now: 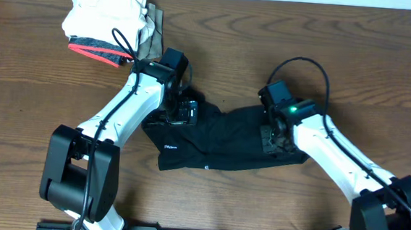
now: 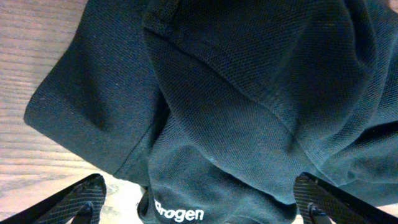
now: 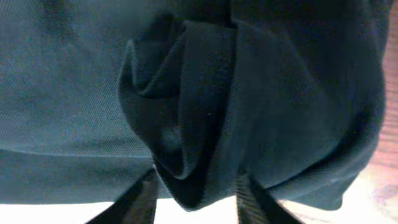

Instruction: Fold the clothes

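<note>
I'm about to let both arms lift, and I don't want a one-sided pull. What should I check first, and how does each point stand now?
1. Right gripper holds the shirt: ok, pinching a bunched fold.
2. Left gripper holds the shirt: not ok, jaws wide open above the logo.
3. Shirt lying flat: not ok, crumpled.
4. Folded pile clear of the shirt: ok, lies apart.
5. Number of layers in the right pinch: cannot tell.

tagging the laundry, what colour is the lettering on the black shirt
White lettering on the black soft fabric shirt, clearest in the left wrist view.
</note>
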Tool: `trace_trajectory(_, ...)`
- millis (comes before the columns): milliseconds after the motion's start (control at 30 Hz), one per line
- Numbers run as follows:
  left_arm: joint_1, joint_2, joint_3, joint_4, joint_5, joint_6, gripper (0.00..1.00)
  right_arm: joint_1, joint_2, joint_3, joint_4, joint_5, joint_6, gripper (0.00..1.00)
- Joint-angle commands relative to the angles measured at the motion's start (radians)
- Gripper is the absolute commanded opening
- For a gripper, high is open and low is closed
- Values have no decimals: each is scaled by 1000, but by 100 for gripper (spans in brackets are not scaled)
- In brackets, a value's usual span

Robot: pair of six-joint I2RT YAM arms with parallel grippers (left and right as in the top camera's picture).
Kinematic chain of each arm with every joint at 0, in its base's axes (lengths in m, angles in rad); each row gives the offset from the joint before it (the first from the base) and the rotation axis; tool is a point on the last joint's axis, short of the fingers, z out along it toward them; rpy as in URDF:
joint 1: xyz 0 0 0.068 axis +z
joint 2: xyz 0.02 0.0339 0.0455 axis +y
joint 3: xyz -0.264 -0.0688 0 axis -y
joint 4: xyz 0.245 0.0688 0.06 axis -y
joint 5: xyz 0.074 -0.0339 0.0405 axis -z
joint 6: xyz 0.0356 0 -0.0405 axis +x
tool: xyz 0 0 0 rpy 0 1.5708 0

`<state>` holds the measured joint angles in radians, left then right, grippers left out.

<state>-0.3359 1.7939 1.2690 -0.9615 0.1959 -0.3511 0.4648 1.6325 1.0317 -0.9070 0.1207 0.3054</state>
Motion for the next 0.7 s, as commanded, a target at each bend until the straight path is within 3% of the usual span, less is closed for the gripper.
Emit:
trace_trajectory(0, 0, 1, -9, -3, -1, -13, 98, 23, 46, -6, 1, 49, 25, 26)
trace_trajectory(100, 0, 1, -9, -5, -1, -13, 98, 23, 66, -6, -3, 59, 43, 4)
trace_trajectory(133, 0, 1, -9, -5, -1, -13, 98, 23, 66, -6, -6, 73, 55, 1)
trace_trajectory(667, 0, 1, -9, -5, -1, -13, 98, 23, 60, 134, -217, 137, 148, 1)
